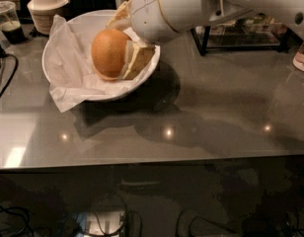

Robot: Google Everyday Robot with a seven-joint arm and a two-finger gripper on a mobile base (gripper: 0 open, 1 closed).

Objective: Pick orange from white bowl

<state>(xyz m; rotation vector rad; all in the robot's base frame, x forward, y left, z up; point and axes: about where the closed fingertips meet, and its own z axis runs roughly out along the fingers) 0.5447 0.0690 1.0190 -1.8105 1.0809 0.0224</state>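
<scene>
We record dim overhead light, glare spots on the table [216, 117], and shadow toward 4 o'clock below the gripper [127, 42] over the white bowl [123, 94].

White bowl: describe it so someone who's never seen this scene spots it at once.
On the grey table, look left of centre, where the arm's gripper reaches in. The white bowl is the wide glossy dish lined with crumpled paper, holding an orange against the gripper. Unlike the small cream lidded container behind it, it is open and far wider.

2 oranges [108, 52]; 1 white bowl [132, 87]; 1 paper liner [68, 70]; 1 cream lidded container [47, 4]; 1 drink cup [8, 19]; 1 tool [125, 46], over the bowl beside the oranges; 1 table [216, 112].
</scene>
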